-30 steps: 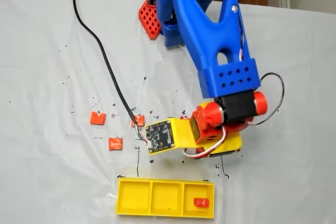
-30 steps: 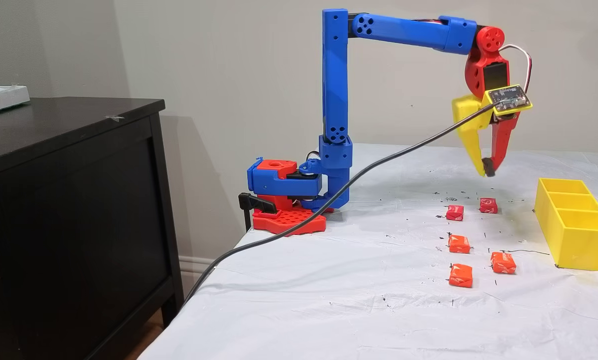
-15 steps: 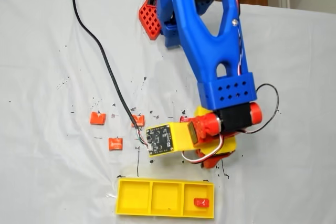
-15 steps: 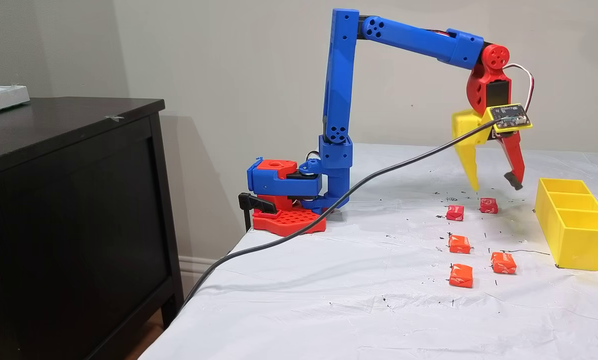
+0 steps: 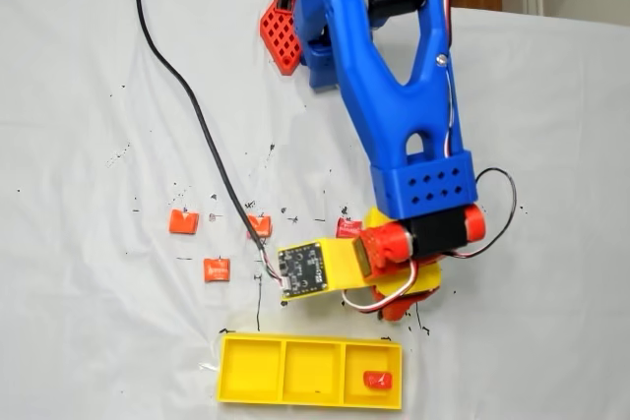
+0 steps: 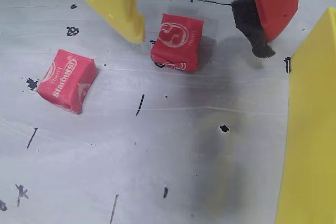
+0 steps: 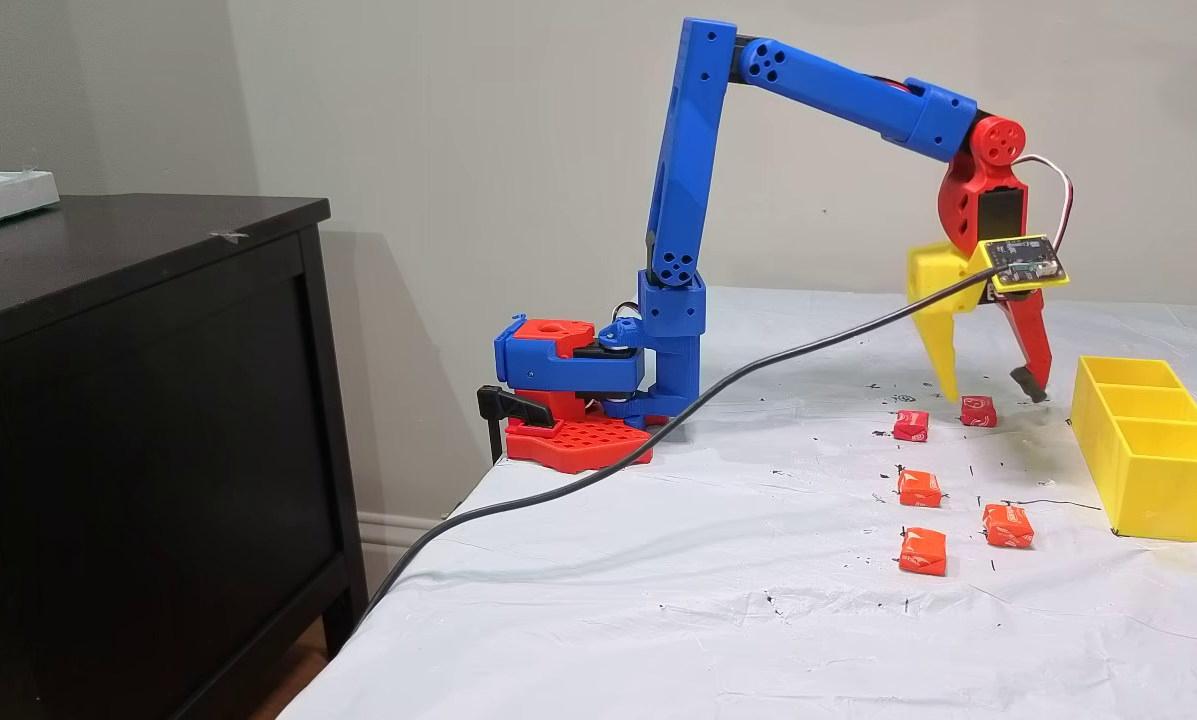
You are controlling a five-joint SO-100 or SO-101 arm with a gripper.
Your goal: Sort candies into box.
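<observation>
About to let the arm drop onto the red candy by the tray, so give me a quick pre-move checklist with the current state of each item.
1. Jaws open: ok. The gripper stands spread, nothing held.
2. Target between the jaws: ok. The red candy lies between the yellow finger and the red finger, nearer the yellow one.
3. Neighbour clear: ok. The second red candy lies apart, outside the jaws.
4. Tray clear of the red finger: ok, though close. The tray wall stands just beside it.
5. Height above the cloth: cannot tell exactly; in a fixed view the tips hang near candy level.
6. Drop spot: ok. One candy sits in the end compartment, with room left.
</observation>
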